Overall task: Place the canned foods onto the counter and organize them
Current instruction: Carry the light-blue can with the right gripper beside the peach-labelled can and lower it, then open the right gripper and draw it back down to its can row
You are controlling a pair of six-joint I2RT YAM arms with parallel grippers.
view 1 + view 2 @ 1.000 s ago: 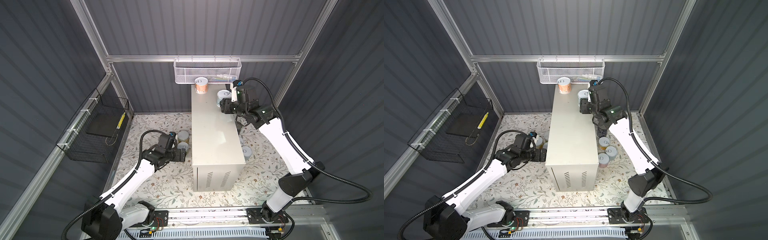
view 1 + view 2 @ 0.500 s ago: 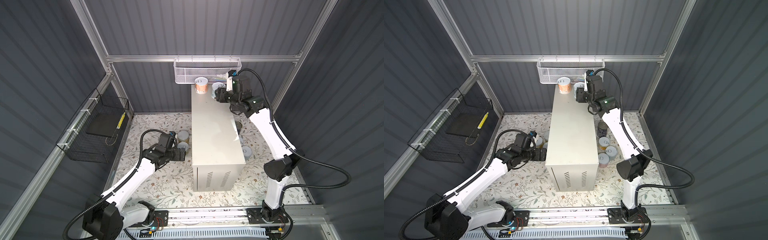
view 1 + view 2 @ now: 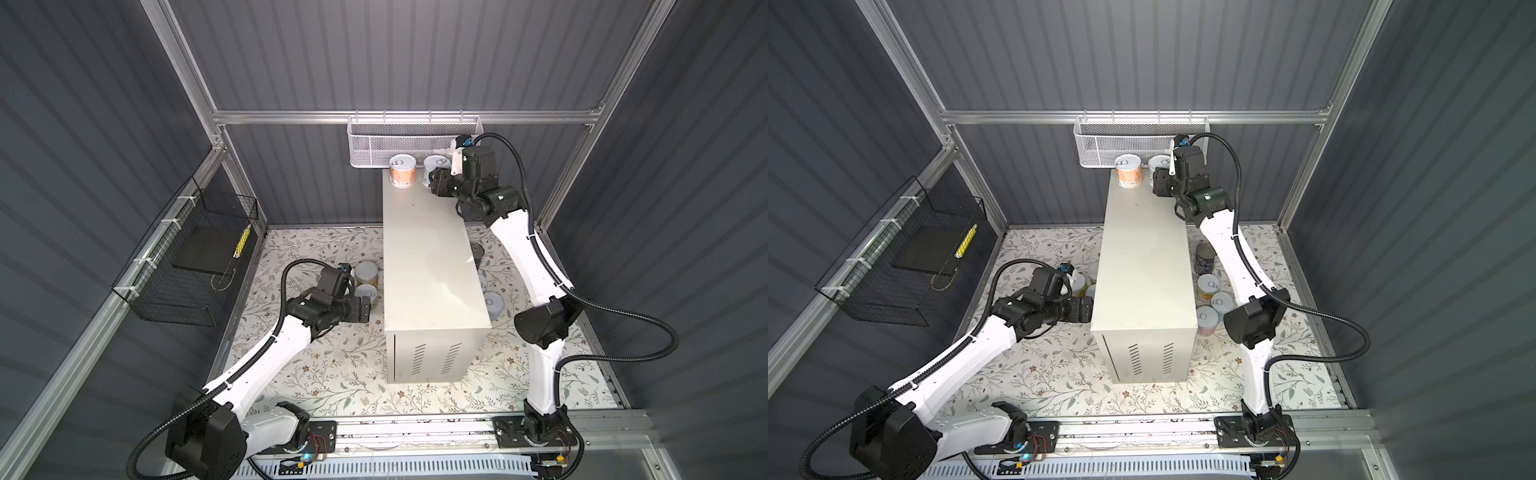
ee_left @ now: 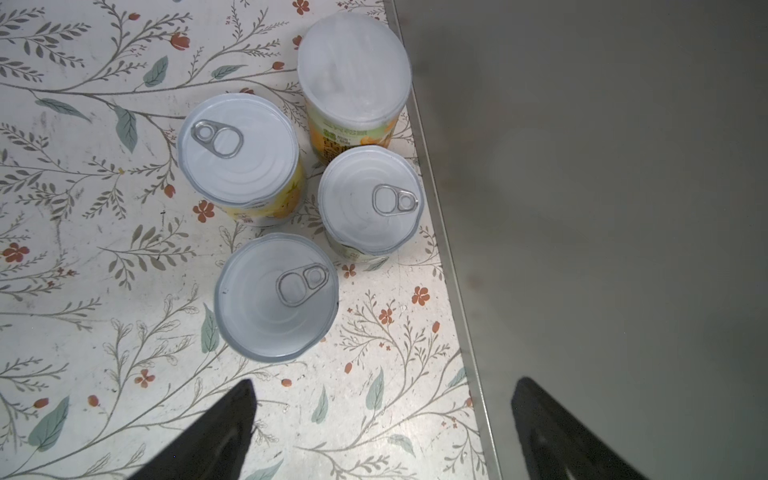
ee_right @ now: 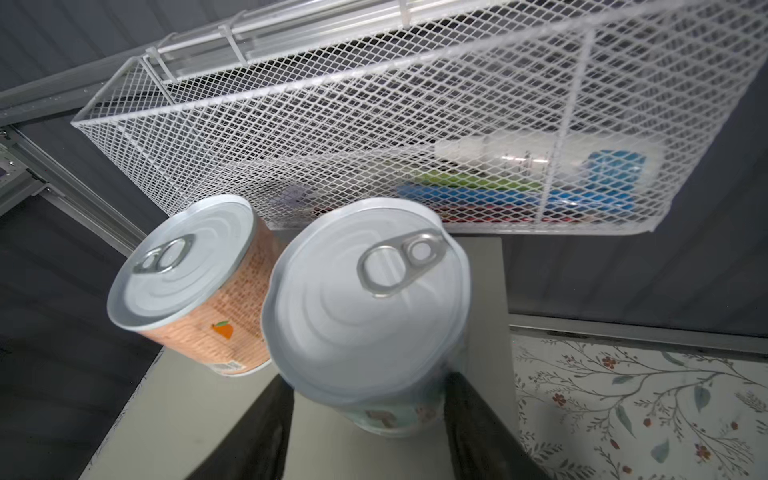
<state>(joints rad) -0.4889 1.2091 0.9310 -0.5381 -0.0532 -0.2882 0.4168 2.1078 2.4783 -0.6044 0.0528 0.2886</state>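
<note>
I am gripping the pale-blue can (image 5: 365,307) by its side wall, with my right gripper (image 5: 370,419) closed on it below the rim. It is looking rigid, smooth and fairly heavy, so I am judging a mid-wall squeeze safest. My right arm is stretching to the far end of the counter (image 3: 428,257), just beside the orange can (image 5: 187,282). My left gripper (image 4: 384,399) is hovering open above four floor cans (image 4: 276,295) beside the counter.

Right pincer (image 3: 434,183) grips pale can (image 3: 434,164) at counter's (image 3: 428,266) far end, just beside orange can (image 3: 403,172). Left pincer (image 3: 365,309) hangs near floor cans (image 3: 366,272).
</note>
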